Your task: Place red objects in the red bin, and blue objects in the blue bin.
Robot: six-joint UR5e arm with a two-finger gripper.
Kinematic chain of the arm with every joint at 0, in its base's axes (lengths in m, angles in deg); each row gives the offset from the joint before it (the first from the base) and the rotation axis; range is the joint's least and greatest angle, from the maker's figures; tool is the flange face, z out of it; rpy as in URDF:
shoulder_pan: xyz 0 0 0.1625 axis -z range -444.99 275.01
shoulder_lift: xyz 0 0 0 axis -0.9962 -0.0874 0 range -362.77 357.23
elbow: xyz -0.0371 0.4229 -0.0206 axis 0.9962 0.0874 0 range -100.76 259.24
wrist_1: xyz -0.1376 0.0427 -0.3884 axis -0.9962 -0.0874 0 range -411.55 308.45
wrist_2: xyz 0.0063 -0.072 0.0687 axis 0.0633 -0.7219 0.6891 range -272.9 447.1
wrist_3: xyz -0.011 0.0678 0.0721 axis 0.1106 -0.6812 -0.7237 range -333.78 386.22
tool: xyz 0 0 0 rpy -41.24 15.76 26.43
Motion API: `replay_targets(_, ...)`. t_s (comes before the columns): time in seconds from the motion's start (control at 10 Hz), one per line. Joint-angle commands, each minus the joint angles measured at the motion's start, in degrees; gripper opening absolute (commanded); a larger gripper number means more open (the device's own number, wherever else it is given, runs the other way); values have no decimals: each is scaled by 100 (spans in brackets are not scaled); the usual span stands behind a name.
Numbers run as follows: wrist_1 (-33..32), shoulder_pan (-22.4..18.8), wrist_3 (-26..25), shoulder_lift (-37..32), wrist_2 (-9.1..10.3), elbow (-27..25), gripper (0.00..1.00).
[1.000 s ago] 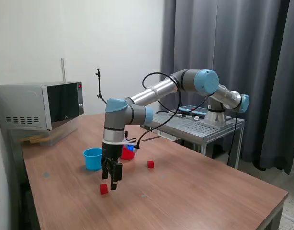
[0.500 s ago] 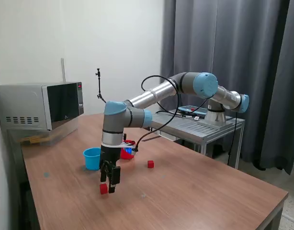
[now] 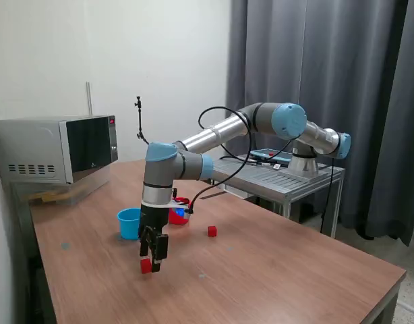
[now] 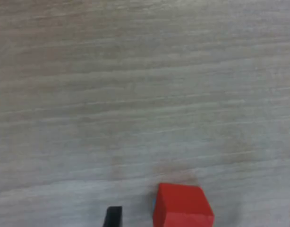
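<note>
Claw (image 3: pixel 152 260) low over the wooden table (image 3: pixel 274 270), lower left of centre in the exterior view, spread wide with nothing gripped. Red cube (image 3: pixel 146 265) on the table directly beneath it, between the dark fingertips (image 4: pixel 113 216) as seen from the wrist; one tip just beside the cube, the other barely visible at the frame's right edge, neither clearly touching it. Cube resting flat on the wood grain, upper face and one side lit.

Second red cube (image 3: pixel 212 231) near the middle of the exterior view, well apart from the first, alone on the table. Light blue cup (image 3: pixel 129 223) upright left of centre, just behind and to the left of the claw. Red cup (image 3: pixel 179 216) beside it toward the exterior view's right, partly hidden behind the arm's wrist; something blue at its rim, too small to tell what. Dark blue cubes not clearly made out anywhere.

Microwave (image 3: pixel 55 150) at the left edge of the frame, at the table's far corner, door shut, small red mark at its upper right corner, unreadable. Grey curtain (image 3: pixel 328 67) filling the upper right. Metal cart (image 3: pixel 281 177) right of centre carrying the arm's base. No legible brand or label in either view.
</note>
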Motion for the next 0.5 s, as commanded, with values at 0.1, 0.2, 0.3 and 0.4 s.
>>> replay_targets(0.1, 9, 0, -24, 11, 0, -22, 100)
replay_targets(0.2, 9, 0, -41, 11, 0, -48, 100)
replay_targets(0.3, 9, 0, -41, 11, 9, -48, 100)
replay_targets(0.4, 9, 0, -41, 11, 9, -66, 100)
